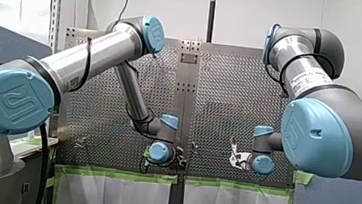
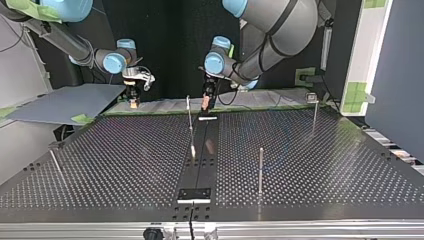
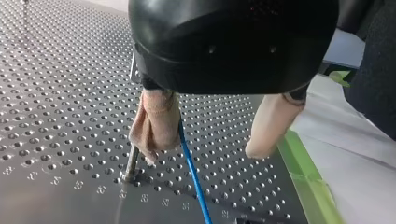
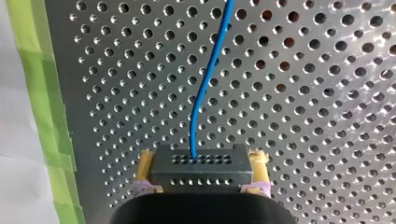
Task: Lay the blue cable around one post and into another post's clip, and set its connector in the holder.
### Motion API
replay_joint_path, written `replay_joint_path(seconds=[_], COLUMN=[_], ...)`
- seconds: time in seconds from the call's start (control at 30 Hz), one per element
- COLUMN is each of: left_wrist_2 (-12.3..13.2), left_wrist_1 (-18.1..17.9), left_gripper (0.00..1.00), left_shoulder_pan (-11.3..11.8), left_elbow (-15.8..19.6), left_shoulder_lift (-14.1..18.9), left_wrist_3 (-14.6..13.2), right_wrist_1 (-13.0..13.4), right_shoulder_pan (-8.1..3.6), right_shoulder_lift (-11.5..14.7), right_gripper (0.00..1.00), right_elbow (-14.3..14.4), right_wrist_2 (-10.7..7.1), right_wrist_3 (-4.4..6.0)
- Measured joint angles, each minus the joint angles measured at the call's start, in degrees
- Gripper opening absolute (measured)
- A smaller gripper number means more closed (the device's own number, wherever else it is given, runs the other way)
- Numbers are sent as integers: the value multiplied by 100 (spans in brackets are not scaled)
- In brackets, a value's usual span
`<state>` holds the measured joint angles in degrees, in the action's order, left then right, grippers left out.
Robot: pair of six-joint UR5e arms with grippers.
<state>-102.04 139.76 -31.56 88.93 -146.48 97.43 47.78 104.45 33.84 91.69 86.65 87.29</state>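
Gripping the connector (image 4: 201, 173) by its two ends, the right hand (image 4: 201, 161) is closed on it between yellow pads (image 4: 145, 163). The cable (image 4: 206, 88) runs out of the block's face and straight ahead over the table (image 4: 303, 116). In the top view this hand sits at about ten o'clock, near the far edge. I judge it holds the end clear of the table so the line is free to be routed.

The left hand (image 3: 203, 153), at about twelve o'clock in that view, hangs with its beige pads (image 3: 156, 121) wide apart, gripping nothing. The cable passes between them, close against the inner face of one pad. A post (image 3: 131, 163) stands just beside that pad, on its outer side. To me that looks like a guiding stance, meant to steer the cable toward the post. By my reading the routing is only beginning.
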Motion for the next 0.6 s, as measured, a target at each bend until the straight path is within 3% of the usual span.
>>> replay_joint_path(seconds=[0.43, 0.6], left_wrist_2=[-40, 80], left_wrist_1=[-42, -28], left_gripper=[100, 100], left_shoulder_pan=[38, -21], left_elbow=[71, 141], left_shoulder_lift=[200, 295], left_wrist_3=[44, 70], right_wrist_1=[26, 52], right_shoulder_pan=[-5, -7], right_shoulder_lift=[-12, -17], right_gripper=[0, 0], right_elbow=[-2, -2], right_wrist_2=[-6, -7], right_wrist_3=[-1, 13])
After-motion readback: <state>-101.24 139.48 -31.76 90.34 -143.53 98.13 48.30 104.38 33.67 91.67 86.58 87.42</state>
